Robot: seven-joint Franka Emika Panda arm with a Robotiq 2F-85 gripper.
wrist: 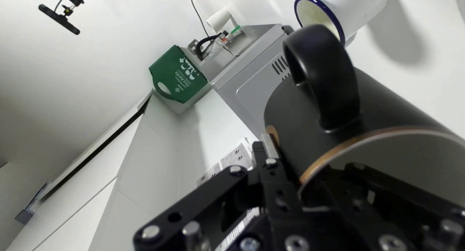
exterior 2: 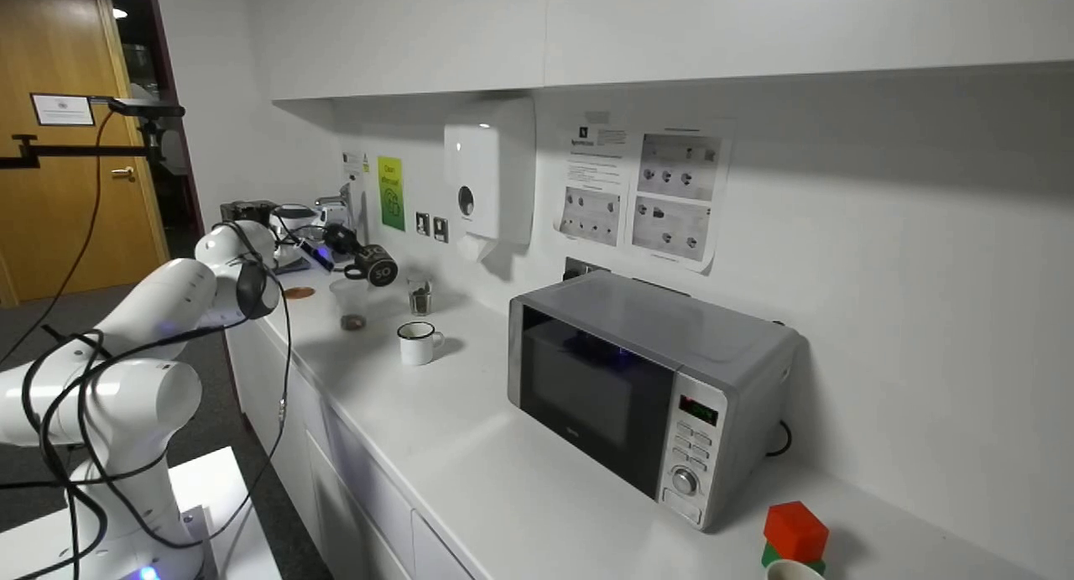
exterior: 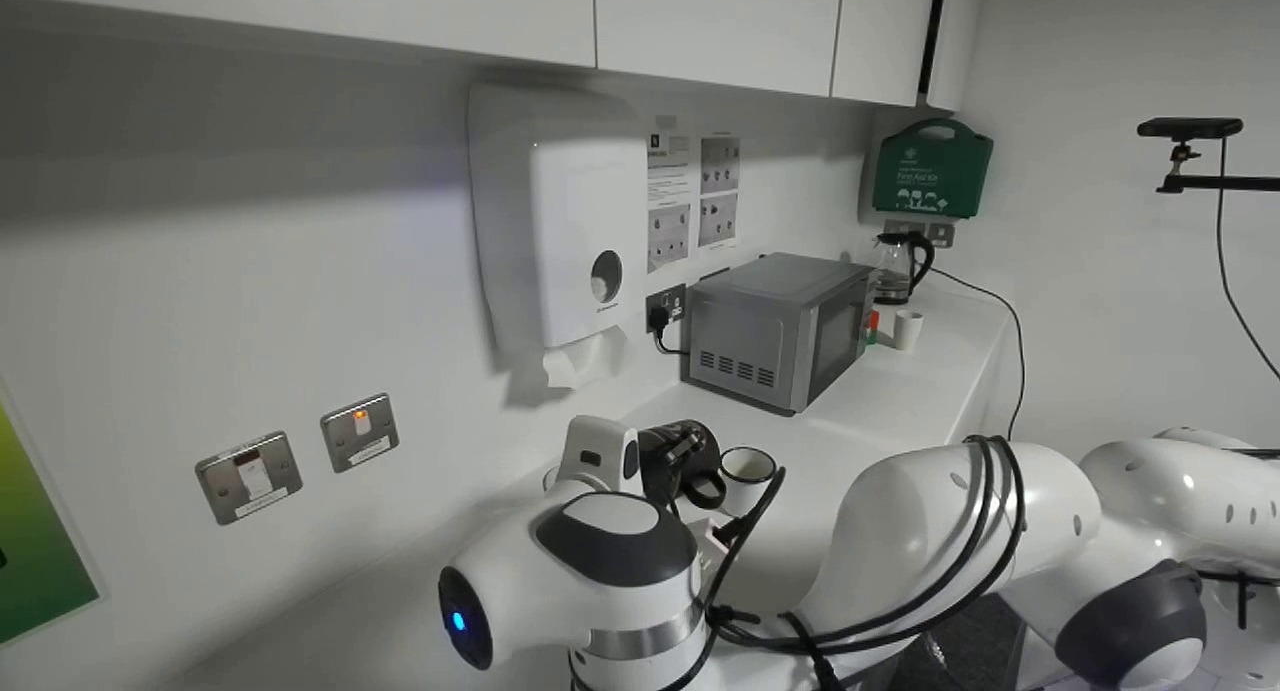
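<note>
A black mug with an orange-brown rim fills the right of the wrist view, its mouth toward the camera and its handle up. My gripper is shut on the mug's wall, one finger outside and the other reaching into the mouth; that inner tip is hidden. In an exterior view the mug hangs on its side above the counter, "50" on the face seen. Below it stand a clear cup with brown bits at the bottom and a glass with dark contents. A dark-rimmed white mug stands nearer the microwave.
A grey microwave sits on the white counter, with red and green blocks beyond it. A towel dispenser hangs on the wall beneath overhead cabinets. A brown disc lies near the arm. A kettle stands in the corner.
</note>
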